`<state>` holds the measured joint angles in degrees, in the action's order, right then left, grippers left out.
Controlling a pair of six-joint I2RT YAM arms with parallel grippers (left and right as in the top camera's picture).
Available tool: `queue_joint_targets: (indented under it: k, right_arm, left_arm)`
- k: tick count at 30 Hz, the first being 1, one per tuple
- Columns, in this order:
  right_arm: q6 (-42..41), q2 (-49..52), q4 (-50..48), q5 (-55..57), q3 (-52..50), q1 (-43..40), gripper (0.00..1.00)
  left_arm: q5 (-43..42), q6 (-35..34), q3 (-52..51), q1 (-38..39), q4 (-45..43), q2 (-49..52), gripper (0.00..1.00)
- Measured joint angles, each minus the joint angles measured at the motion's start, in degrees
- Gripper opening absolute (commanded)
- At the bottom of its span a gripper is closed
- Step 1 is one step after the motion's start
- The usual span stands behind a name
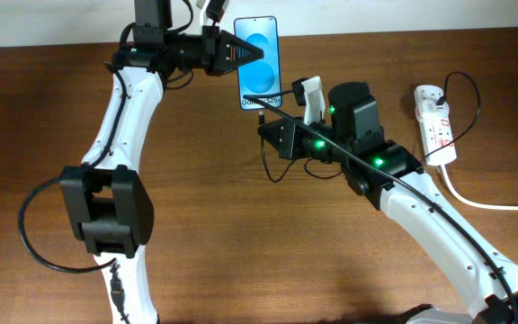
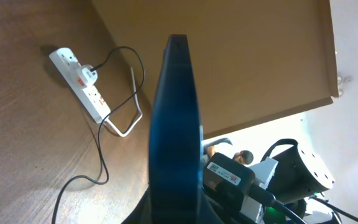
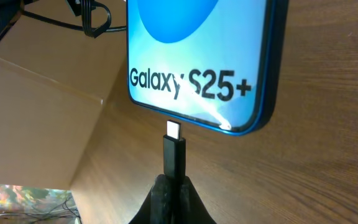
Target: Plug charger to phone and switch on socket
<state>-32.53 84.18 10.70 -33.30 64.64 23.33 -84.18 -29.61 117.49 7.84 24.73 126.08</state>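
Over the far middle of the table, the overhead view shows the left gripper (image 1: 244, 52) clamped on the phone (image 1: 258, 61), holding it off the wood with its blue screen facing up. The right gripper (image 1: 268, 117) sits just near of the phone's lower edge, and the charger (image 1: 349, 160) trails back along that arm. The socket (image 1: 435, 124) lies well apart at the far right, with a white cord (image 1: 479, 200) running off it. From the left wrist, the phone (image 2: 176, 124) appears edge-on between the fingers, and beyond it the socket (image 2: 79, 82) carries a plug (image 2: 89, 74) with a thin black lead. From the right wrist, the right gripper (image 3: 169, 196) pinches the charger (image 3: 174, 149) just behind its metal tip, which stands right at the phone's (image 3: 197, 56) bottom edge. Whether it has entered cannot be told. The screen reads "Galaxy S25+". The tip looks about in line with the edge's middle, but pushing now could jam it against the frame, bend it, or shove the phone askew in its grip.
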Motion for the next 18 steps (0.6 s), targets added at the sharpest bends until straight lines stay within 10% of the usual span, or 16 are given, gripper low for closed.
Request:
queue_joint_targets:
  k: [18]
  right_arm:
    - [0.07, 0.09, -0.04, -1.25, 0.00, -0.42, 0.04]
  left_arm:
    - [0.17, 5.20, 0.00, 0.31, 4.66, 0.00, 0.00]
